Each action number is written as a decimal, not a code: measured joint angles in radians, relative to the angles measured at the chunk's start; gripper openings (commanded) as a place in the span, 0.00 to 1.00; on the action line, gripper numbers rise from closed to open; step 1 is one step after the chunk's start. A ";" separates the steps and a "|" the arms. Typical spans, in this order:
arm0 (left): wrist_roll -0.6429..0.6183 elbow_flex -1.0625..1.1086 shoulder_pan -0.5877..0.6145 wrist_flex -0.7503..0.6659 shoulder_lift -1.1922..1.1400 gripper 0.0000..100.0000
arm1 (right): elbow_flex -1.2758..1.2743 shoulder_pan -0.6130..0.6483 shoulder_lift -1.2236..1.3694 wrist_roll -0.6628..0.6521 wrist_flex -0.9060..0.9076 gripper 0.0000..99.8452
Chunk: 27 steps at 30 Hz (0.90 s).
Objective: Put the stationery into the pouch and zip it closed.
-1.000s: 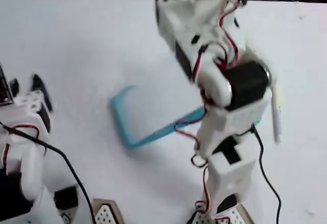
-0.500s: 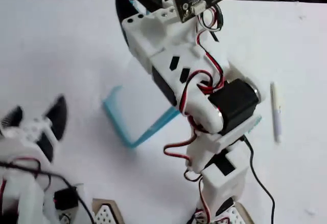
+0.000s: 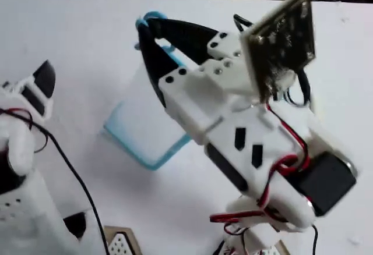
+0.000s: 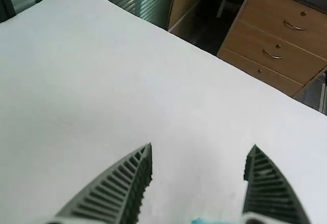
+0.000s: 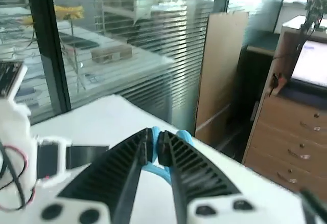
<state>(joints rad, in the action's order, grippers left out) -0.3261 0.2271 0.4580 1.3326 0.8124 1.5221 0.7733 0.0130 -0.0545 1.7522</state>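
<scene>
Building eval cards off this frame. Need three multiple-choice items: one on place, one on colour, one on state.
1. Where on the pouch is the right pincer?
A. far end
B. near edge
C. not touching it

2. The pouch's trim is:
A. red
B. blue
C. black

3. The left pincer is:
A. open
B. shut on the pouch
C. shut on nothing

Key:
1 A: in the high view its tips meet the pouch's end farthest from the arm bases.
2 B: blue edging runs along the near edge.
3 A: the left wrist view shows its jaws well apart with nothing between them.
</scene>
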 measured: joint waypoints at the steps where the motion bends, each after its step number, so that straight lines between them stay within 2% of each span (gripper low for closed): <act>1: -0.011 -0.049 -0.015 0.021 -0.029 0.30 | -0.037 0.002 -0.014 0.000 0.000 0.02; 7: -0.026 -0.465 -0.120 0.158 -0.222 0.30 | -0.279 0.012 -0.144 0.000 0.000 0.02; 14: -0.044 -1.025 -0.328 0.391 -0.516 0.29 | -0.473 0.081 -0.315 0.000 0.000 0.02; 17: -0.052 -1.194 -0.399 0.423 -0.634 0.30 | -0.531 0.092 -0.359 0.000 0.000 0.02; 22: -0.044 -1.306 -0.486 0.428 -0.813 0.29 | -0.568 0.092 -0.387 0.000 0.000 0.02; 27: 0.046 -1.307 -0.597 0.431 -0.921 0.29 | -0.568 0.092 -0.390 0.000 0.000 0.02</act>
<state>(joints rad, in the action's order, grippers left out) -0.2800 -1.0802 -0.1389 1.7637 -0.1082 0.9544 0.8654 -0.3767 -0.0545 1.7522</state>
